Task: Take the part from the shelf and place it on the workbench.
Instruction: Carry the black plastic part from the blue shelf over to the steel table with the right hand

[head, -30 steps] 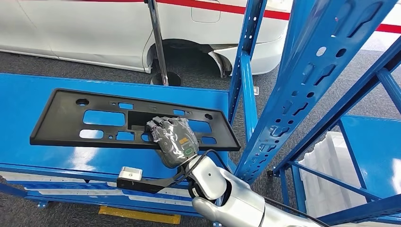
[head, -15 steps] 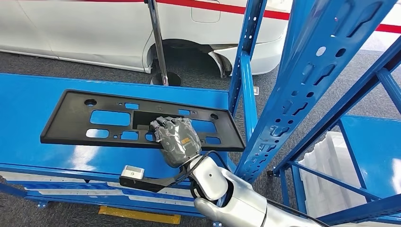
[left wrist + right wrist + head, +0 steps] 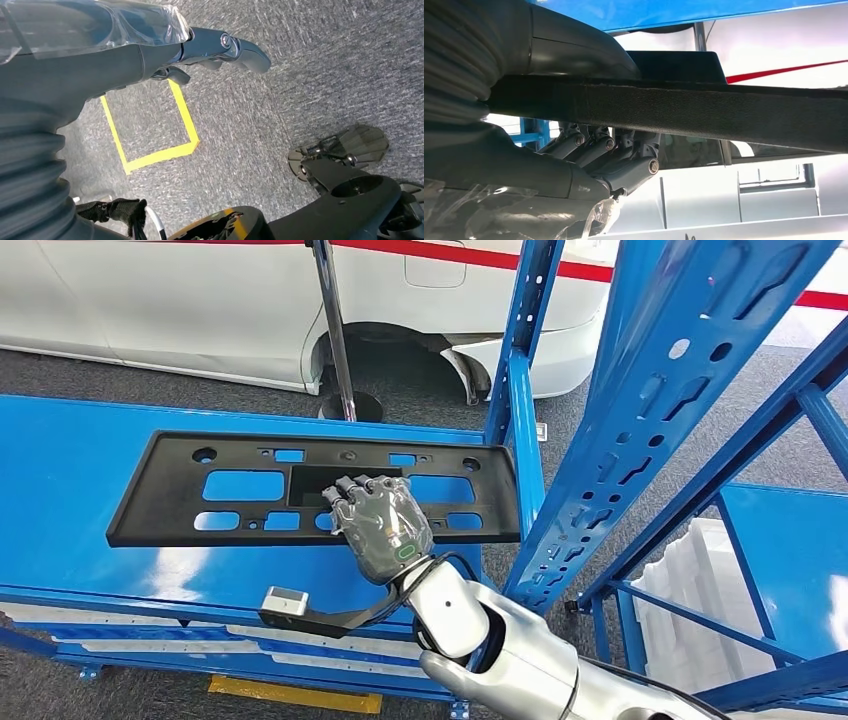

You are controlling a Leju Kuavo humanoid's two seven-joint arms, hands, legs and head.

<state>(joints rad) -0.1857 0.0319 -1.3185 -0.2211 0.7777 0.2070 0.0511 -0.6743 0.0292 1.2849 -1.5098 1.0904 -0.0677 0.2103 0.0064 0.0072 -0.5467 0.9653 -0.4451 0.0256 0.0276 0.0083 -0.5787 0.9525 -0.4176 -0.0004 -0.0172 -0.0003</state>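
The part (image 3: 170, 490) is a long black plastic plate with several cut-outs, held flat just above the blue bench top (image 3: 70, 460) in the head view. My right hand (image 3: 383, 525) grips its near edge right of the middle, fingers over the top. In the right wrist view the part's edge (image 3: 724, 115) runs across the frame, with my fingers (image 3: 594, 150) on one face and the thumb on the other. The part's right end lies close to a blue upright post (image 3: 515, 440). My left hand (image 3: 220, 47) hangs over the grey floor and holds nothing.
A blue rack frame (image 3: 650, 420) rises on the right, with white foam packing (image 3: 700, 580) low behind it. A white car (image 3: 200, 300) and a metal pole (image 3: 335, 340) stand beyond the bench. Yellow tape (image 3: 150, 150) marks the floor.
My right hand has carried the part to the right and turned it squarer to the bench edge; its right end now nears the upright post.
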